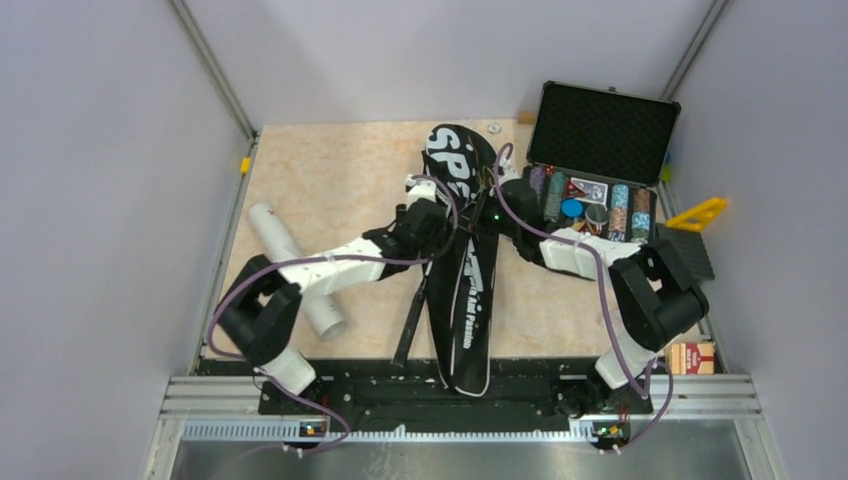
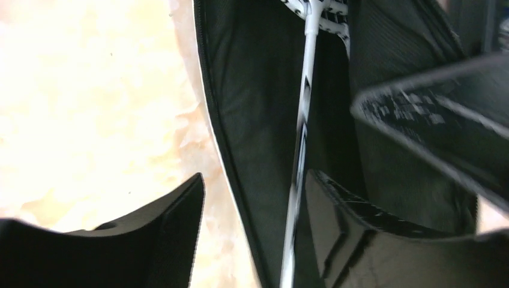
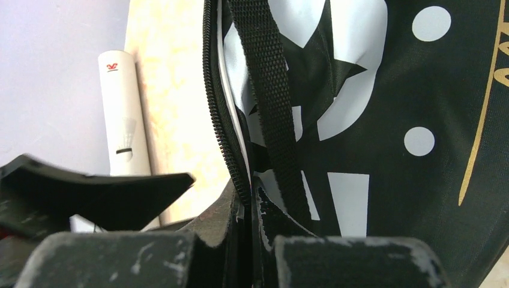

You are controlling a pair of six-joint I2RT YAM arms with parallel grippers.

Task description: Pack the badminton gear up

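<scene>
The long black bag (image 1: 465, 300) lies lengthwise mid-table, its lettered head at the far end. My right gripper (image 1: 497, 195) is shut on the bag's zipper edge (image 3: 231, 150) and holds that side up; the white lettering (image 3: 348, 198) shows beside it. My left gripper (image 1: 447, 205) is open at the bag's opening. In the left wrist view the gripper (image 2: 255, 198) straddles a white racket shaft (image 2: 306, 90) lying inside the bag (image 2: 252, 90). A black racket handle (image 1: 410, 325) sticks out on the bag's left. The white tube (image 1: 290, 265) lies at the left and also shows in the right wrist view (image 3: 124, 108). No shuttlecocks show.
The open black case of poker chips (image 1: 600, 150) stands at the back right, close to the right arm. A yellow triangular piece (image 1: 700, 213), a black ridged block (image 1: 690, 255) and a small box (image 1: 690, 355) sit along the right edge. Walls close in on both sides.
</scene>
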